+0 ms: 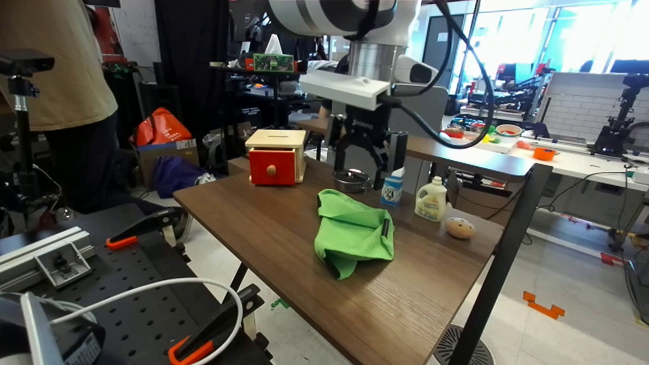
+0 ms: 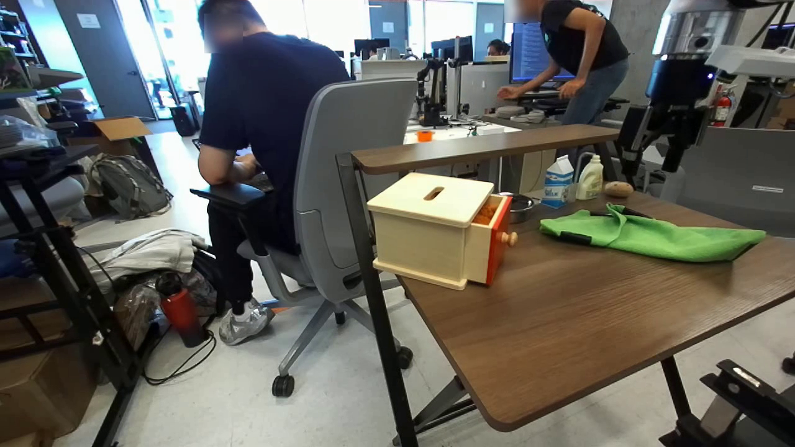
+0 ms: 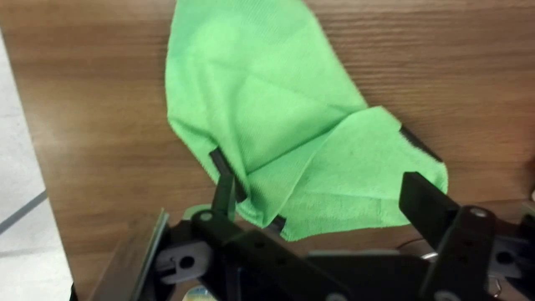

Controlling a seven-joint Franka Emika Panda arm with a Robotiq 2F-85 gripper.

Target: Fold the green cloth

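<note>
Gripper [image 3: 319, 190] spread wide, empty, hanging above the cloth [image 3: 288, 96]. Cloth on the desk [image 1: 274, 218], creased, partly doubled over. Step, as judged: between folds. Next probably calls for lowering to a free edge, pinching it, carrying it across.

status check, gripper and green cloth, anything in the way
Gripper open, empty, above table. Green cloth rumpled, partly folded over. Bowl and milk carton close by, possibly in the way.

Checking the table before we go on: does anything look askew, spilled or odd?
Yes: the green cloth on the table lies rumpled, its folds uneven and edges unmatched, and the drawer of the wooden box sticks out, not pushed shut. I see no spill or damage.
</note>
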